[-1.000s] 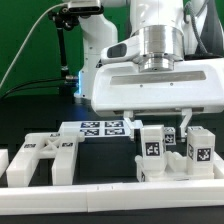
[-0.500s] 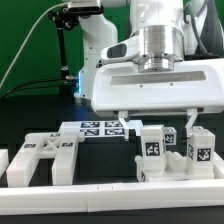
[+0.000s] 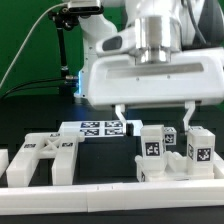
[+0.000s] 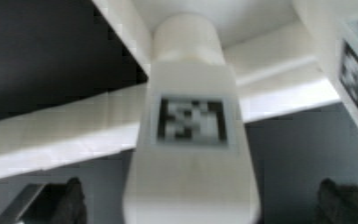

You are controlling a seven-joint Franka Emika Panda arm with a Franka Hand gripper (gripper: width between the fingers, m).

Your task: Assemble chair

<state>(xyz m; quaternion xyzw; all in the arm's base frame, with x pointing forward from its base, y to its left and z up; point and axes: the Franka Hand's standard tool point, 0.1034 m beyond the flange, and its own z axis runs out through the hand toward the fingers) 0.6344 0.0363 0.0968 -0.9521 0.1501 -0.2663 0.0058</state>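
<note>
Above the black table (image 3: 30, 128): gripper (image 3: 154, 118) poised for a grasp.
The gripper hangs with jaws wide, holding nothing. The slotted panel (image 3: 40, 158) lies apart at eight o'clock, out of the approach. The tagged leg (image 4: 194, 120) sits at six o'clock between the jaws, untouched, probably being centred for pickup.

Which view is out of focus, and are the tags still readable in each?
Wrist view: soft all over; the close white chair part is defocused and its tag smeared, pattern not readable. Exterior view: sharp; tags on the marker board and the upright chair parts are crisp; the arm's white housing is bright, nearly washed out.
</note>
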